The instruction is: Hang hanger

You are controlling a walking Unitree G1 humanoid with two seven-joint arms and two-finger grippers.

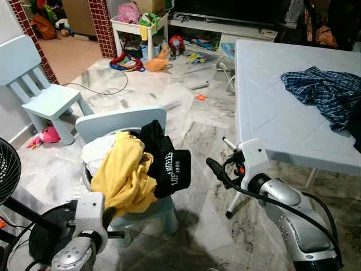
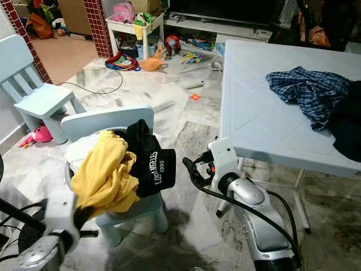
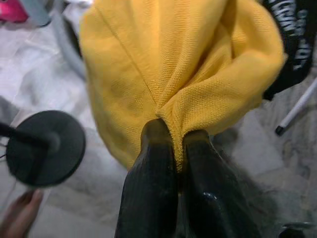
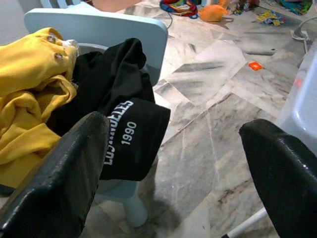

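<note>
1. Left eye view: a cluttered living room with a grey-white marble tile floor [image 1: 197,130]. A pale blue plastic table [image 1: 271,107] stands at 2 o'clock with a crumpled blue-and-white checked shirt [image 1: 324,93] on it. At 10 o'clock is a small pale blue child's chair [image 1: 42,93]. Nearer, at 8 o'clock, a second pale blue chair [image 1: 121,121] carries a heap of clothes: a soft yellow knit garment [image 1: 121,178] and a black printed T-shirt [image 1: 166,161]. No hanger is visible; the yellow garment is what is being handled.

2. Right eye view: the same scene. The right gripper [image 2: 194,169] hangs at 4 o'clock, near the black T-shirt but apart from it.

3. Left wrist view: the left gripper [image 3: 176,148] is pinched tight on a fold of the yellow garment, cloth bunched between its fingers [image 3: 153,163]. A black round fan base [image 3: 42,146] lies on the floor beyond.

4. Right wrist view: the right gripper's fingers [image 4: 64,183] are spread wide and hold nothing.

5. Handling, as I judge it: the knit is light, limp and stretchy, so it will sag and may drag its neighbours. The collar or shoulder seam would be a better hold than a mid-panel fold.
</note>
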